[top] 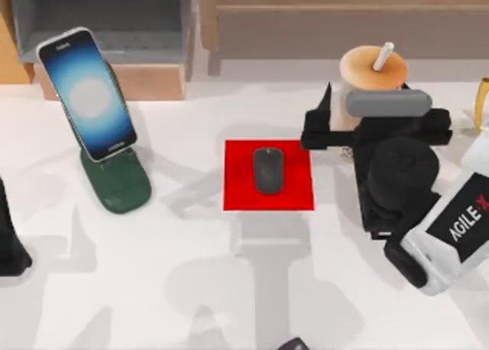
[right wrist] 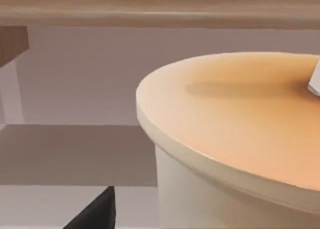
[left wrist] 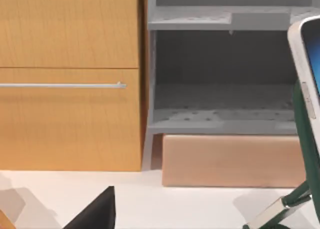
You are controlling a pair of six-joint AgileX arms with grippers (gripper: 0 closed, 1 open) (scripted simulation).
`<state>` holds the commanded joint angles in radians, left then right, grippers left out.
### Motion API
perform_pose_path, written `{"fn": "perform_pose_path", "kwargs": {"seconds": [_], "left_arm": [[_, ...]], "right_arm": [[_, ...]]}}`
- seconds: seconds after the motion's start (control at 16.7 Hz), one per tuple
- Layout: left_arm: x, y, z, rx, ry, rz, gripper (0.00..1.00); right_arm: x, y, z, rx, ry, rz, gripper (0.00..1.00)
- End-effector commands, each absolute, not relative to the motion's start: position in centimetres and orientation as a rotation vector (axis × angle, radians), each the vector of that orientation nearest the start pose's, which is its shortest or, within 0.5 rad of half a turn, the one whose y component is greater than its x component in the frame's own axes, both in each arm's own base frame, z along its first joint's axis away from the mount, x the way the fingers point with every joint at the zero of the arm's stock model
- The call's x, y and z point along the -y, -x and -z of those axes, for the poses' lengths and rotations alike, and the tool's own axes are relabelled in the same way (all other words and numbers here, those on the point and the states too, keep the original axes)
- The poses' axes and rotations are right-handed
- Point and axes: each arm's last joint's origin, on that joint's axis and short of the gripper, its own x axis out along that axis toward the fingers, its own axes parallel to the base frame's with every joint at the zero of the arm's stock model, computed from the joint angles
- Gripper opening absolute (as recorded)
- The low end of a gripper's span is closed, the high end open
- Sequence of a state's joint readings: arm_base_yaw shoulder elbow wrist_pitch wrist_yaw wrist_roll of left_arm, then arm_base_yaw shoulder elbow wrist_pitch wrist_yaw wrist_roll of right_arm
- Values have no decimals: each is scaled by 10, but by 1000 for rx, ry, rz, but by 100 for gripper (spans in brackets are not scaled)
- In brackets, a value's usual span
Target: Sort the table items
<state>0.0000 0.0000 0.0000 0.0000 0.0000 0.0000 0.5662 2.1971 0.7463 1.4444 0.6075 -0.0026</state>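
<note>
Illumination is bright and even across the white table (top: 191,289), with no glare recorded. Soft, overlapping grey shadows lie beneath the right arm (top: 428,212) and beside the phone stand (top: 114,182), indicating several overhead sources. The cup (right wrist: 240,139) in the right wrist view shows smooth shading, its lid bearing a faint shadow.

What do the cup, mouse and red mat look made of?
Cup: probably smooth matte plastic or coated paper, with a beige lid and pale wall. Mouse: likely matte dark grey plastic, no glare. Mat: flat, thin, uniform red; could be rubber or fabric, hard to tell.
</note>
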Motion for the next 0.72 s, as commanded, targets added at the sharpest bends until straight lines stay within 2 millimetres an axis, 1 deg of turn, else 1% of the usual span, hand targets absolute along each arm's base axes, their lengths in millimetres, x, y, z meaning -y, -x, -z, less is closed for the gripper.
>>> {"fn": "perform_pose_path", "kwargs": {"seconds": [0.12, 0.3, 0.72], "left_arm": [[1, -106, -160, 0, 0, 0, 100], [1, -106, -160, 0, 0, 0, 100], [1, -106, -160, 0, 0, 0, 100]], "right_arm": [[-182, -319, -76, 1, 17, 16, 100], [-182, -319, -76, 1, 17, 16, 100], [-182, -319, -76, 1, 17, 16, 47]]}}
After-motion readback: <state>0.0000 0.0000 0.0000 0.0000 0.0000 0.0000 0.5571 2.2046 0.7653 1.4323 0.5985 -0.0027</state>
